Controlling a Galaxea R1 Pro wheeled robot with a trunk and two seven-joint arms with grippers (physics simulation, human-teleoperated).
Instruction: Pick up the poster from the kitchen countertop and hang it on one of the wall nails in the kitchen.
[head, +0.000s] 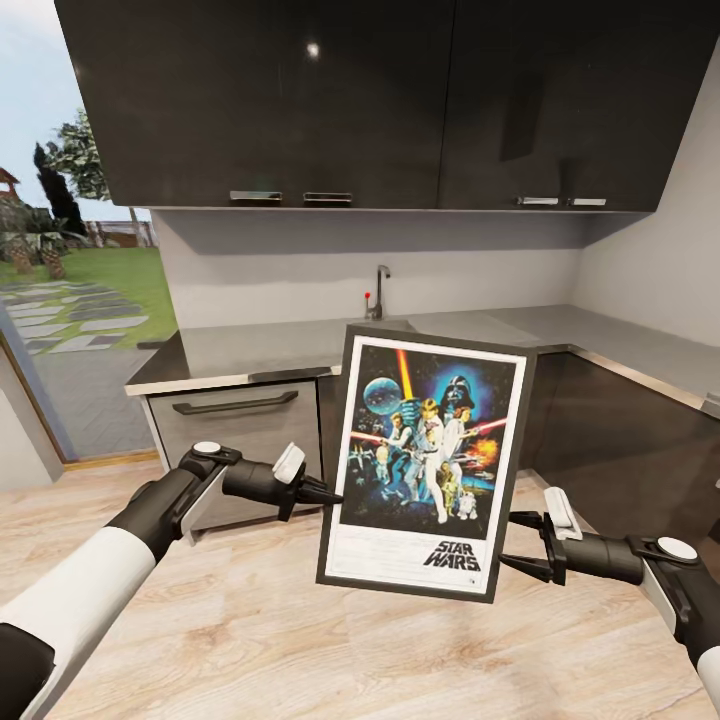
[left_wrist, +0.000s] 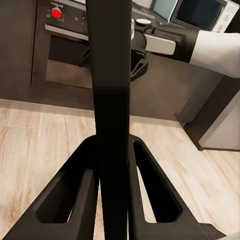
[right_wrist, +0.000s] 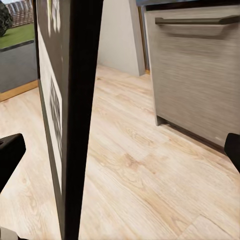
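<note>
Item, lower centre of frame: the poster (head: 427, 463), upright over the wood floor (head: 250, 620), pinched at its left edge by your left gripper (head: 327, 494). Your right gripper (head: 512, 544) sat at its right edge, fingers spread wide, touching nothing I could confirm. Beyond, mid-frame: the kitchen countertop (head: 250, 350) with its tap (head: 380, 290), dark wall cabinets (head: 350, 100) above.

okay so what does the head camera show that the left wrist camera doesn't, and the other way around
Head view alone: the poster face-on with its Star Wars artwork, the kitchen countertop and chrome tap. Left wrist view alone: an oven with a red knob behind. Both: the poster's frame, edge-on from the wrist, the right gripper at its far edge, and the wood floor.
</note>
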